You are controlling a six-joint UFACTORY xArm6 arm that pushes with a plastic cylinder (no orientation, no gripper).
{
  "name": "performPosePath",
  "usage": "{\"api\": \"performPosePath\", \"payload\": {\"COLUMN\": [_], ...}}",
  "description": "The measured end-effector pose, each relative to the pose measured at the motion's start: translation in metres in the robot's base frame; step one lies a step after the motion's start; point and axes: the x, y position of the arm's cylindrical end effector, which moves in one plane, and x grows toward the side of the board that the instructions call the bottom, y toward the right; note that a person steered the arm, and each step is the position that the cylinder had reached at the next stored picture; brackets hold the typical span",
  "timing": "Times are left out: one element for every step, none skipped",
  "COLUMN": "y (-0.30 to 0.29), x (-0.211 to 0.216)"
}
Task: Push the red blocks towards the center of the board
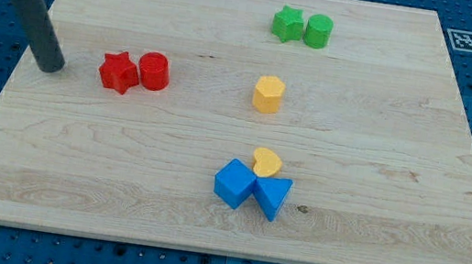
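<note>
A red star block [118,72] and a red cylinder block [154,71] sit side by side, touching, on the left part of the wooden board [381,152]. My tip [48,65] rests on the board to the left of the red star, a short gap away from it. The dark rod rises from the tip toward the view's top left.
A green star block [287,24] and a green cylinder [318,31] sit near the view's top. A yellow hexagon block [268,93] is near the centre. A yellow heart-like block [267,162], a blue cube [234,184] and a blue triangle [272,195] cluster below it.
</note>
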Motion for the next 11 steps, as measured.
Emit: {"api": "performPosePath", "payload": {"y": [0.032,0.064,0.088,0.103,0.121,0.141,0.164,0.184,0.171,0.113,0.099], "x": [0.000,0.000,0.000,0.000,0.000,0.000,0.000,0.000,0.000,-0.030,-0.108]}}
